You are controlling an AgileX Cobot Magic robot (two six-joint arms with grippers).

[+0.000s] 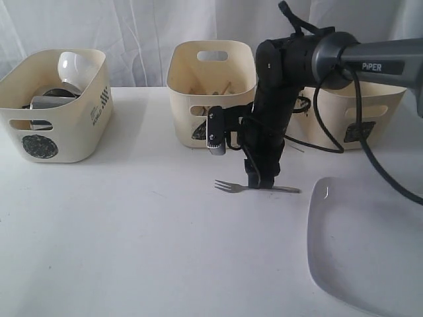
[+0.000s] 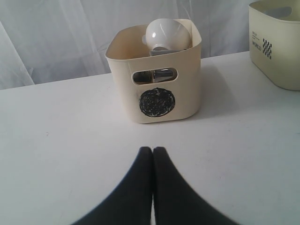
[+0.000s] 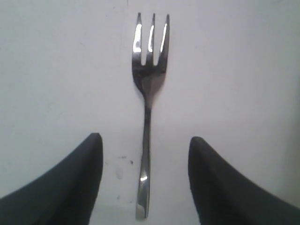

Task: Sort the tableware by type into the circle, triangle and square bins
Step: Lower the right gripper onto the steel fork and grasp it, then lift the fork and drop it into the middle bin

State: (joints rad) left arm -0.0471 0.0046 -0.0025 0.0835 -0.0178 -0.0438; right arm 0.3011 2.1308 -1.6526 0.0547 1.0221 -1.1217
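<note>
Right now the fork is the job. It lies flat on the tabletop just past centre toward three o'clock, tines pointing to nine, and the right gripper stands over its handle. In the right wrist view the fork runs straight up the gap. The fingers are spread wide on either side of it, touching nothing and holding nothing.

The left gripper sits back, fingers pressed together and empty, facing the circle bin. That bin is at ten o'clock and holds the white bowl and something steel.

The middle bin stands at twelve with what look like chopsticks inside. Its mark is half hidden by the arm, so I cannot read it. A third bin is at two, and the square plate waits at four.

I'd guess the next move is to close squarely on the thin, slippery handle, lift, and carry the fork to the cutlery bin.
</note>
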